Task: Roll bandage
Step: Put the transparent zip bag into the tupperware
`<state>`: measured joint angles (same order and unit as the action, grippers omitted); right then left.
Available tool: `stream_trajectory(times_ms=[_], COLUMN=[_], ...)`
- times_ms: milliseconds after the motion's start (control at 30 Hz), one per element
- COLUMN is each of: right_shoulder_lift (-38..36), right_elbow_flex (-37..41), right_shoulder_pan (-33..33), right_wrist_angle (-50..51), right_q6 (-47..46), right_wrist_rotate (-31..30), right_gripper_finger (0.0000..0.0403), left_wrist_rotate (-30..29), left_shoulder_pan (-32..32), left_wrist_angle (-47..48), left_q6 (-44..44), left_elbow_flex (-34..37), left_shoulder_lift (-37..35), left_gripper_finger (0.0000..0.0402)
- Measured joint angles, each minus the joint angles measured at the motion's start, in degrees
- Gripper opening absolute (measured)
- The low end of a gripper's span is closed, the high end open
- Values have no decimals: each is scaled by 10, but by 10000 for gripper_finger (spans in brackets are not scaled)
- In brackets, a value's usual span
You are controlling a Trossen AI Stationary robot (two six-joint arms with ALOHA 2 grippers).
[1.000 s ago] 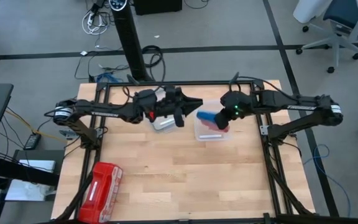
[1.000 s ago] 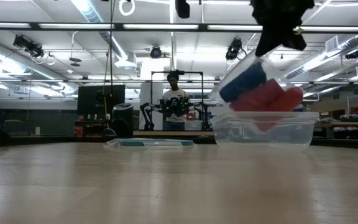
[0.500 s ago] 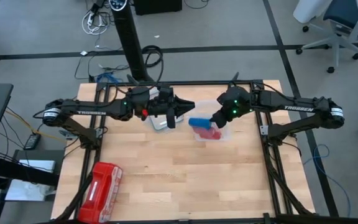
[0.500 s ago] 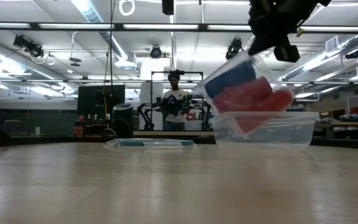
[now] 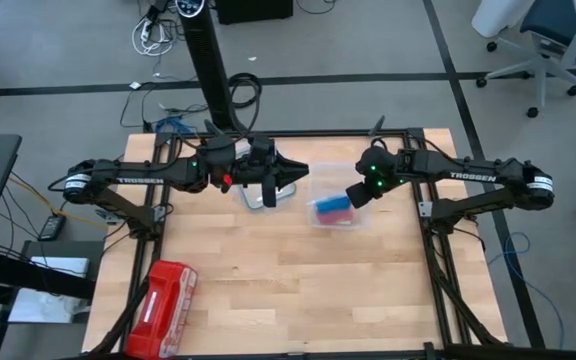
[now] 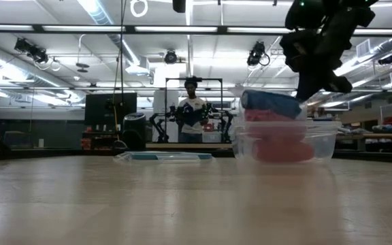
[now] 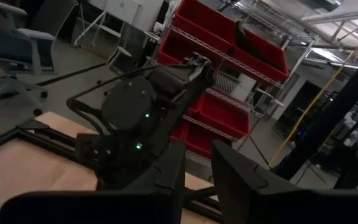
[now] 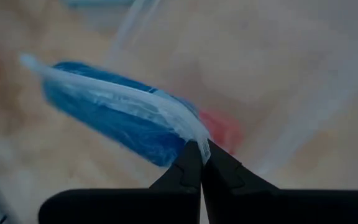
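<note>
Starting at the table's left: a red plastic-wrapped pack [image 5: 163, 307] lies at the near-left corner, well apart from the work.

Left gripper [image 5: 272, 186] sits just beside a clear lid [image 5: 260, 197] with a teal rim, near the back middle of the table [image 5: 268, 290]. Wrist view shows its fingers [image 7: 166, 171] with a narrow gap between them and nothing gripped; the arm looks to be waiting.

Moving right: clear plastic tub [image 5: 336, 210], resting flat on the wood. Inside, the bandage [image 5: 328, 205], bright blue, lies over pink-red rolls [image 5: 341, 215]. Low view has the blue piece [image 6: 271, 103] riding at the tub's rim [image 6: 286, 124], pink-red mass below it.

Right gripper [image 5: 356, 194] is over the tub's right edge, fingers pressed together. Its wrist view shows the tips pinching a thin clear film or bag edge [image 8: 166, 115] that wraps the blue bandage [image 8: 117, 121]. Probably it grips the wrapping rather than the soft fabric itself because the film gives a firm tab to hold.

Judgement: late stage, bagged bandage lowered into its container and about to be let go.
</note>
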<state>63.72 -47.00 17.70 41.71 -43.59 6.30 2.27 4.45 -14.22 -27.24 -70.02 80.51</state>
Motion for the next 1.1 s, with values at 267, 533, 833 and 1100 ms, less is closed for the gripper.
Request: stream_trajectory(times_ms=[267,533,833,1100], right_shoulder_lift=[0,0,0,-13], right_elbow_flex=[0,0,-10,-112], right_shoulder_pan=[25,48,90,73], right_wrist_angle=[5,20,84,147], right_q6=[-13,87,110,160], right_wrist_rotate=[-68,-58,-35,-33], right_gripper_finger=[0,18,112,142], left_wrist_rotate=[4,4,4,4], left_shoulder_pan=[0,0,0,-1], left_wrist_angle=[0,0,0,0], left_q6=[-3,-4,-5,-15], left_elbow_flex=[0,0,0,0], left_shoulder_lift=[0,0,0,0], left_gripper_finger=[80,80,80,80])
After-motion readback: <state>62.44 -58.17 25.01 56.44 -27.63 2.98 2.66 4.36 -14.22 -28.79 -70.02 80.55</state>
